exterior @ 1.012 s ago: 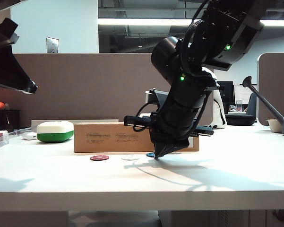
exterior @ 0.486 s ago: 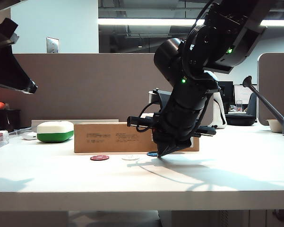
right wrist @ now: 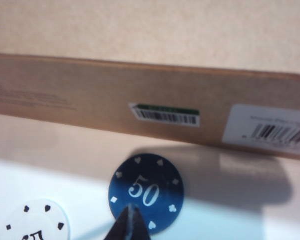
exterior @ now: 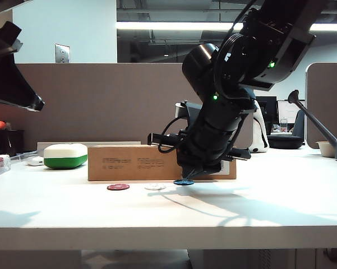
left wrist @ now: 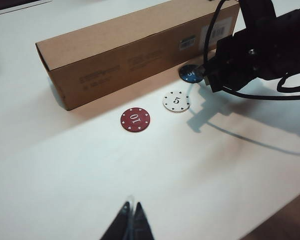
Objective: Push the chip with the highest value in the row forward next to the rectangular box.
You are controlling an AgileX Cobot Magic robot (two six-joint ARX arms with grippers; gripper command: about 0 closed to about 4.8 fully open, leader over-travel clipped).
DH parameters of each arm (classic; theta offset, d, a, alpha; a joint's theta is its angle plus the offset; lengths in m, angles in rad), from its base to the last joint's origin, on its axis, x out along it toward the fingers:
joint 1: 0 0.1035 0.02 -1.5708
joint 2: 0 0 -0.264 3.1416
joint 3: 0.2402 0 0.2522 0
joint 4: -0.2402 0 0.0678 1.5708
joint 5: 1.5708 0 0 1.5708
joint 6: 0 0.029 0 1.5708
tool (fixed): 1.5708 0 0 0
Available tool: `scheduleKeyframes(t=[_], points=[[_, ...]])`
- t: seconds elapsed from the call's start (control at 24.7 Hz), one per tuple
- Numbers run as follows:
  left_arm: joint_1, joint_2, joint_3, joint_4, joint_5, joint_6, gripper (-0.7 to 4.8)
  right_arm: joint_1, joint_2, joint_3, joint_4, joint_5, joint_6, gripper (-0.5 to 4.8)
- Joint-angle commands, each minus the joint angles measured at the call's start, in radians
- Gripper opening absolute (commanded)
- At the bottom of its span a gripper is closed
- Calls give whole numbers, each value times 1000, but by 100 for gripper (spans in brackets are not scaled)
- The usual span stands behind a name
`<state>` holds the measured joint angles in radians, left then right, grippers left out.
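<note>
**Blue 50 chip close beside the cardboard box, right claw tip over its near edge**

From my remote station I see the right claw low over the bench, its two fingers pressed together into a single point with nothing between them. In the right wrist view that point lies over the near edge of the blue chip, marked 50; whether it touches I cannot tell. The chip lies flat, just in front of the long side of the rectangular box, below its barcode label. In the exterior view the chip sits under the claw, ahead of the row.

The white chip, marked 5, and the red chip, marked 10, lie side by side, farther from the box than the blue one.

The left claw hangs above bare bench well short of the chips, fingers closed and empty. A green-and-white case rests beyond the box's left end.
</note>
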<state>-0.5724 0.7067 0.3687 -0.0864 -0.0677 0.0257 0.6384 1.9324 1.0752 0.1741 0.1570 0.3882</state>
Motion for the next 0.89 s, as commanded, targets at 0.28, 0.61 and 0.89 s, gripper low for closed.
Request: scheduleKeyframes(t=[0.28, 0.61, 0.89], points=[[-1, -2, 0, 13, 1, 1, -5, 6, -25, 3, -35, -5, 5, -6], [-1, -2, 0, 13, 1, 1, -5, 5, -10, 3, -61, -2, 8, -5], [-1, -2, 0, 14, 1, 1, -5, 5, 32, 3, -57, -19, 8, -6]])
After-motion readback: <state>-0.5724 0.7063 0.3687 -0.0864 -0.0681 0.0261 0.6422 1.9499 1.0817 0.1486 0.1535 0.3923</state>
